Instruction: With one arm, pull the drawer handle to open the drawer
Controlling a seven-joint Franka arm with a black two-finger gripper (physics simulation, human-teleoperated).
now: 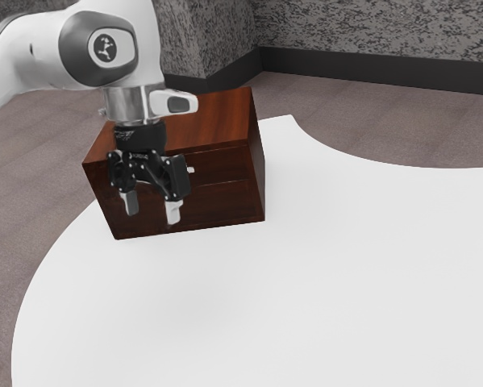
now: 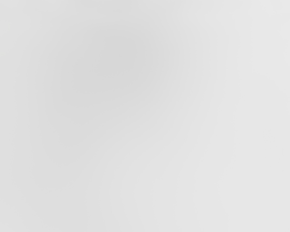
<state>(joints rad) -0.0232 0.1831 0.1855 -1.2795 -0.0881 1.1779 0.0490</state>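
Note:
A dark brown wooden drawer box (image 1: 225, 121) stands on the white table (image 1: 306, 266), toward the exterior view's upper left. Its drawer front (image 1: 225, 173) looks flush with the box. A small pale handle (image 1: 192, 170) pokes out from that front, partly hidden behind my hand. My black gripper (image 1: 151, 213) hangs in front of the box, fingers pointing down and open, with nothing between them. Its fingertips (image 1: 172, 216) hover a little above the table. In the wrist view the bare white table (image 2: 145, 145) lies beneath my hand, with a soft grey shadow (image 2: 120, 58) on it.
The white table has a curved edge and spreads wide toward the exterior view's right and front. Brown carpet (image 1: 402, 113) surrounds it, and a speckled grey wall (image 1: 370, 28) with a dark skirting runs along the back.

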